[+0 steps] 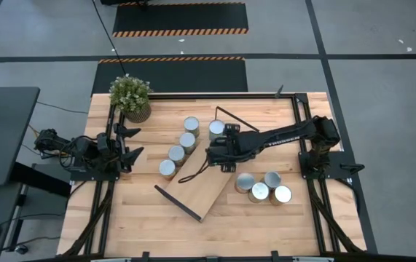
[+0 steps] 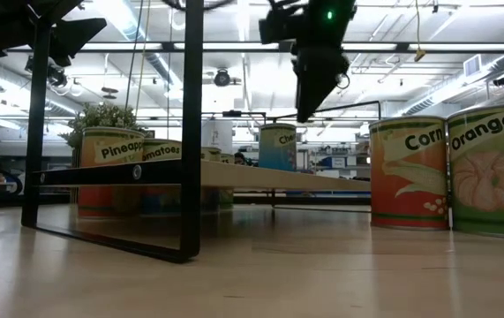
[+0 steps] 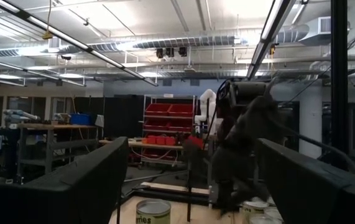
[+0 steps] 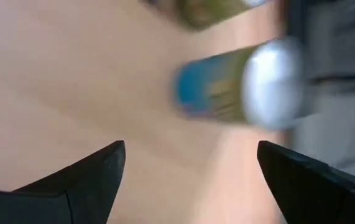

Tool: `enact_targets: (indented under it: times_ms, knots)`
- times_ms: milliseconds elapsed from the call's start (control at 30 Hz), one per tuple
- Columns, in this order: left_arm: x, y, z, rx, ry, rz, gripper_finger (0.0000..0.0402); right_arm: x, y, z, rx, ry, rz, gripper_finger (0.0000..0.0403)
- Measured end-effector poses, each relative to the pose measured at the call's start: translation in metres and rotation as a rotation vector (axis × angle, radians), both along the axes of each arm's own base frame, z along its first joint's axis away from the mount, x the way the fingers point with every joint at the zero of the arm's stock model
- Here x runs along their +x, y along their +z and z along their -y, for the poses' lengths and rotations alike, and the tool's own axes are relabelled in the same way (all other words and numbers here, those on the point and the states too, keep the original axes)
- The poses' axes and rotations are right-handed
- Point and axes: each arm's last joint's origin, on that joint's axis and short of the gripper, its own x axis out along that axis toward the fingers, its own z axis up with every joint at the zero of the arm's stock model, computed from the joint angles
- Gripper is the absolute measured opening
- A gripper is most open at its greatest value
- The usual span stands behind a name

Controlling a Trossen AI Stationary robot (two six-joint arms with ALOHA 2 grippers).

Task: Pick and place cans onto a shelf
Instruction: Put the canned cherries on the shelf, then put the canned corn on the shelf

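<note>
Cans stand upright on my table in two groups: four run in a slanted line from near the potted plant down toward the shelf's left side, a fifth sits just beside my right gripper, and four cluster off the shelf's right edge. Every silver top faces straight up. My shelf, the light-wood board, lies with its long axis diagonal across the tabletop, one black wire frame at its lower-left short end, the other toward the upper right. I have the right gripper hovering over the board's upper part, fingers spread and empty, with a blue-labelled can just ahead in its wrist view. My left gripper waits at the table's left edge, fingers also apart, holding nothing.
</note>
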Motion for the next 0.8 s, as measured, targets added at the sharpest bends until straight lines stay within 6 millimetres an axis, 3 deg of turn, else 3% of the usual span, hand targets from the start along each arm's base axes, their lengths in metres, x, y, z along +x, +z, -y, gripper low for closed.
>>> enact_targets:
  times_ms: [100, 267, 800]
  knots:
    - [0.000, 0.000, 0.000, 0.000, -0.001, -0.005, 0.0355, -0.003, -0.002, -0.011, 0.192, -0.105, 0.023, 0.0373]
    - [0.000, -0.001, 0.000, -0.001, -0.001, -0.006, 0.0355, -0.014, -0.025, -0.018, 0.387, -0.239, -0.063, 0.0372]
    - [0.001, -0.002, 0.000, -0.012, -0.010, -0.017, 0.0355, -0.028, -0.030, -0.029, 0.520, -0.409, -0.090, 0.0384]
